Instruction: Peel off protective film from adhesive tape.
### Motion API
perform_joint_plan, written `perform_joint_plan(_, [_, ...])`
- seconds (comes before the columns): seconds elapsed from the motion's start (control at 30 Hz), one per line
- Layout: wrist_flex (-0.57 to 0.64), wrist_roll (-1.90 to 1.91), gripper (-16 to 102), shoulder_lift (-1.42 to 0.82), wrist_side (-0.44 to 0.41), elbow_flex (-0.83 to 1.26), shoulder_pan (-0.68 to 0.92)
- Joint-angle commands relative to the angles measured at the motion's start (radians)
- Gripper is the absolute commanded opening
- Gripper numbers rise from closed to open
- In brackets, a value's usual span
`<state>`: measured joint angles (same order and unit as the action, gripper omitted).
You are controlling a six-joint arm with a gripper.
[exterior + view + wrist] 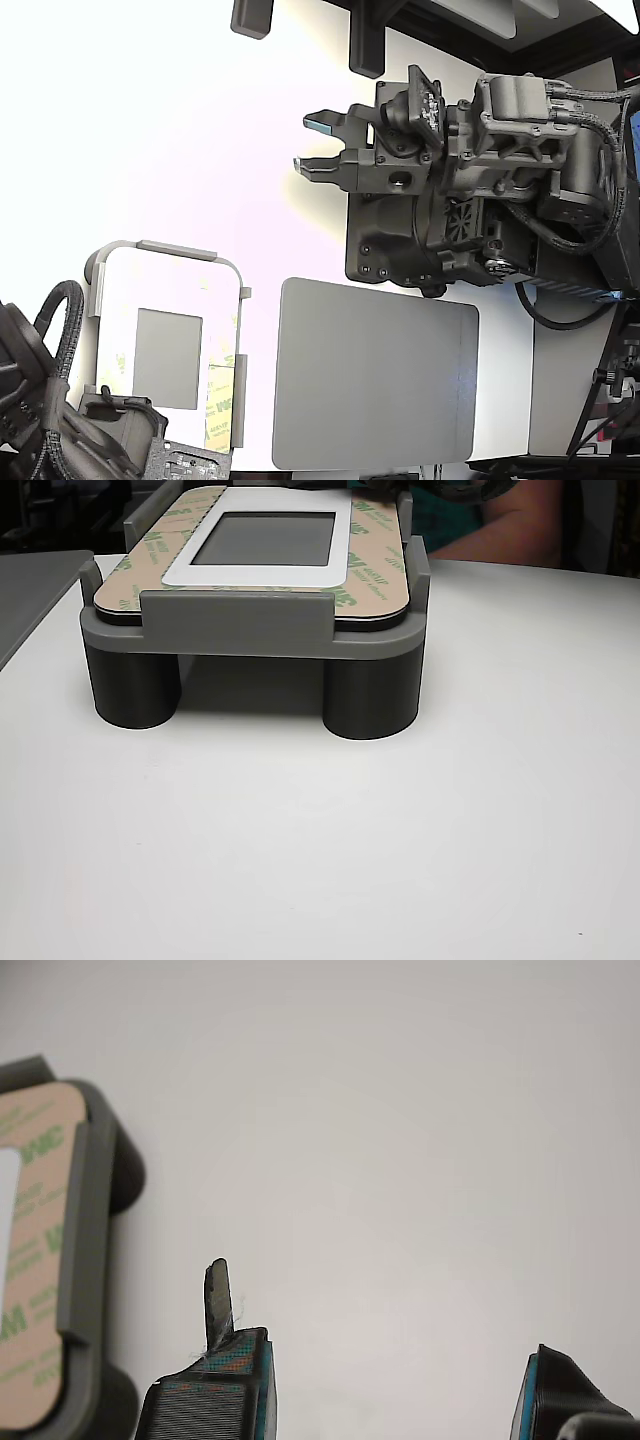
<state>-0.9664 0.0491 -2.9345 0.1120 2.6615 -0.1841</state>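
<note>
Pale-yellow protective film (372, 555) with green print lies on the white panel (165, 290), which sits in a grey fixture (250, 640) standing on round legs on the white table (400, 830). In the exterior view that fixture is low on the exterior view's left, with a grey rectangular patch (168, 358) in the panel's middle and a film strip (220, 402) along the panel's edge nearest the large grey mat (375, 372). My gripper (312, 145) hangs over bare table in the upper middle of that view, well apart from the fixture and the mat. Jaws are spread wide and carry nothing: the wrist view shows 2 fingertips (235, 1380) apart with plain table between them. A small dark sliver (217, 1300) stands up from one tip; what it is, I cannot tell. A second arm (60, 420) shows beside the fixture.
</note>
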Motion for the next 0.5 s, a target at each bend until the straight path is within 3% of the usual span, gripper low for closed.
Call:
perform_joint_plan(0.0, [0.009, 0.003, 100, -0.021, -0.003, -0.021, -0.012])
perform_joint_plan(0.47, [0.009, 0.003, 100, -0.018, -0.005, -0.046, -0.011])
